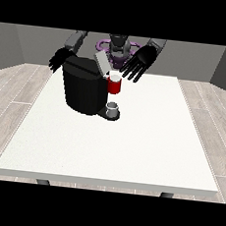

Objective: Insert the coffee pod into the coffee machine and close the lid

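- The coffee machine [83,89], a black block, is seen left of the frame's centre on the white table [146,148], with its grey lid [101,61] raised and tilted back above the upper right corner of the body
- A red thing at the machine [115,86] is seen at the machine's right side, just below the lid, and a small grey thing [113,107] stands on the dark base plate beneath it; whether this grey thing is the pod cannot be told, so the pod's place is not stated
- The hand at the view's right [140,62] is held in the upper middle of the frame, just right of the lid and above the red thing, fingers spread straight and pointing down; nothing is held in it
- The hand at the view's left [59,60] is partly hidden behind the machine's upper left corner; its fingers appear relaxed and spread, and nothing is seen in it
- The step in hand is judged to be the closing of the lid, the spread hand being nearest to it
- For a good closing, the flat fingers are best brought onto the lid's upper face, behind its free edge, so that it is swung down about its hinge and not pushed sideways
- The push is best kept downward and toward the machine's front, so that the body is not slid across the table
- The other hand may be laid against the machine's back as a brace
- The red thing is best left untouched as the fingers come down
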Motion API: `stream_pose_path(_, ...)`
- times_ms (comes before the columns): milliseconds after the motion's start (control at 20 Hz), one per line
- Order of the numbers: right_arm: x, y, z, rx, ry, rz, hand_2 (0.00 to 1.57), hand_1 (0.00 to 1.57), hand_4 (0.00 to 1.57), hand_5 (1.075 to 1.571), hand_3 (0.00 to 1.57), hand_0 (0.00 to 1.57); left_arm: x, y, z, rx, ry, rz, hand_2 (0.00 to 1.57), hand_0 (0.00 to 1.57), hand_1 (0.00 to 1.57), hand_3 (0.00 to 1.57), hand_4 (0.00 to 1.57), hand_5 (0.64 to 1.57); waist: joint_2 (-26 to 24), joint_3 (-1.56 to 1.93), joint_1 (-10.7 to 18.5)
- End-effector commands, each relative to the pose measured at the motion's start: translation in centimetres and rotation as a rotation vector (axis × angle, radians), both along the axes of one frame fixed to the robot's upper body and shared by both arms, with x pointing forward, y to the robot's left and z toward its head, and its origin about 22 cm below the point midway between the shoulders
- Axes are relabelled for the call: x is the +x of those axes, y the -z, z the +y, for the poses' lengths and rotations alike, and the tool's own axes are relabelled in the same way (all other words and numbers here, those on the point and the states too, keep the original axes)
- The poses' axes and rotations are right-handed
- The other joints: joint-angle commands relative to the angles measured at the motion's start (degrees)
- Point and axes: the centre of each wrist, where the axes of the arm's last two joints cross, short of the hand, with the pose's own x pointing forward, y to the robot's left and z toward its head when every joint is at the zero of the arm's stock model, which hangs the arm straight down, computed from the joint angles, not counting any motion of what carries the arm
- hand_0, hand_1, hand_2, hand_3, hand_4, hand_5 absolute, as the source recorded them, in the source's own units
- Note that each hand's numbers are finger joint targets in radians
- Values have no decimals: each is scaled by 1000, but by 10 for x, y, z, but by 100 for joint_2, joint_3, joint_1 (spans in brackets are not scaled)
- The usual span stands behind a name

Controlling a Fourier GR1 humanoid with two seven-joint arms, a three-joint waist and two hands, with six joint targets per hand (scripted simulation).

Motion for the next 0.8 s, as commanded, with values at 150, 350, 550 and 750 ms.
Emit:
stream_pose_path(150,-11,23,-4,36,69,104,0,0,381,1571,0,0,-5,37,-13,-122,40,89,0,0,0,0,0,1571,-582,-2,442)
stream_pose_path(350,-34,45,-18,49,102,151,0,0,387,1571,0,0,-13,89,-20,-419,-11,165,0,0,0,0,0,1571,-1092,-6,612)
stream_pose_path(550,-50,55,-43,33,152,163,0,0,424,1571,0,0,-25,125,-8,-701,4,188,0,0,0,0,237,1571,-1478,-8,887)
stream_pose_path(750,-60,55,-36,36,133,210,0,0,445,1571,0,0,-58,196,-11,-783,-48,294,0,0,0,0,0,1571,-2082,-8,1111)
